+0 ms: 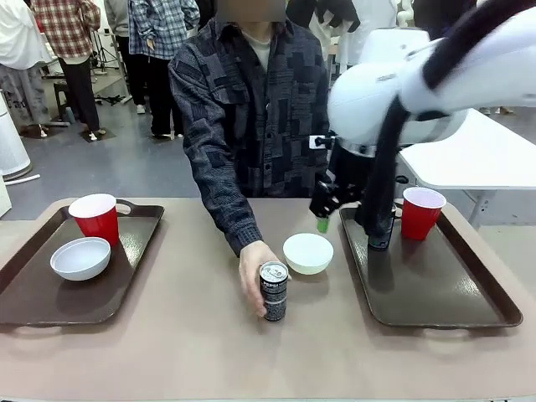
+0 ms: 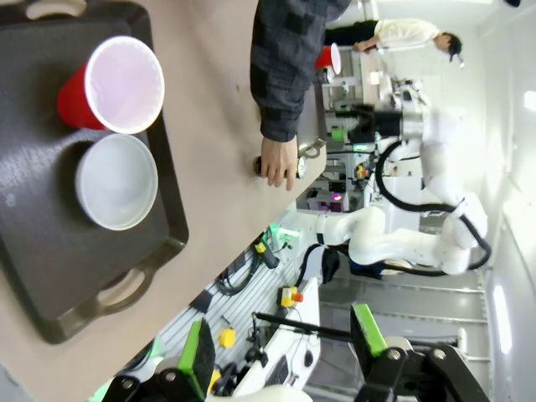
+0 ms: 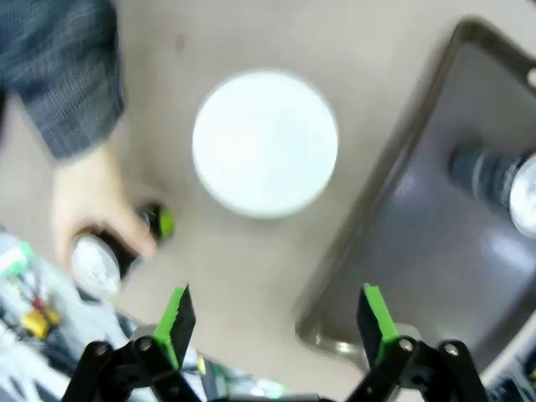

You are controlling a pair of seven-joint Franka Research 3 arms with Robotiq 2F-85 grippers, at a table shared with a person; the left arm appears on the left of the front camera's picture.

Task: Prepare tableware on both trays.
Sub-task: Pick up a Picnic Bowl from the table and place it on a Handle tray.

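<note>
Mid-table [image 1: 184, 335], just off R tray [image 1: 435, 293] rim: white bowl [image 1: 307, 253]. Above it, R gripper [image 3: 276, 322], jaws apart, empty. Near bowl: black can [image 1: 273, 291] in person's hand [image 1: 251, 272]. On R tray: red cup [image 1: 420, 212], 2nd can [image 3: 486, 176]. On L tray [image 1: 33, 285]: 2nd red cup [image 1: 96, 218], grey-white bowl [image 1: 80, 258]. L gripper [image 2: 280, 339] spread wide, empty.

Bowl [image 3: 265, 142] ahead of the jaws of the right gripper [image 3: 275, 314]; left, hand [image 3: 88, 205] on can [image 3: 94, 261]; right, tray [image 3: 402, 268] bearing another can [image 3: 490, 176].
</note>
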